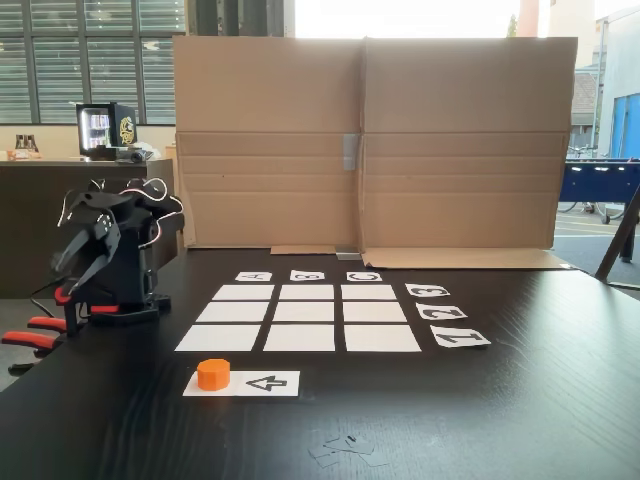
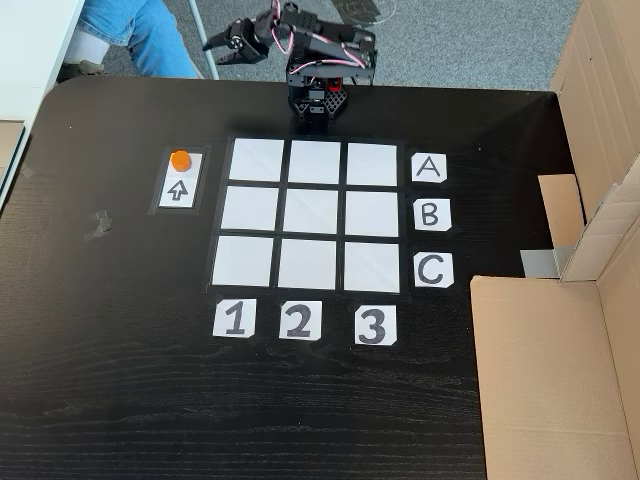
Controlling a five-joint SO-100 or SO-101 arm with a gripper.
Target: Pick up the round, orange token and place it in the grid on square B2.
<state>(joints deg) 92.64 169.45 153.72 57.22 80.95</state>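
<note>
The orange token (image 1: pixel 213 373) (image 2: pixel 180 159) stands on one end of a white strip with a black arrow (image 1: pixel 265 383), beside the grid. The grid (image 1: pixel 243 292) (image 2: pixel 258 160) is nine white rectangles with A/B/C and 1/2/3 labels along two sides. Square B2 (image 1: pixel 306 311) (image 2: pixel 315 211), the centre rectangle, is bare. The black arm sits folded at the table's edge beyond the grid. Its gripper (image 1: pixel 70 283) (image 2: pixel 212 48) hangs off to the side, well away from the token, its fingers slightly apart with nothing between them.
A tall cardboard wall (image 1: pixel 370 140) (image 2: pixel 600 150) borders the table on the side of the A/B/C labels. Red clamp handles (image 1: pixel 30 335) stick out by the arm's base. A seated person's leg (image 2: pixel 130 30) is near the arm. A scuff marks the dark tabletop (image 2: pixel 98 222).
</note>
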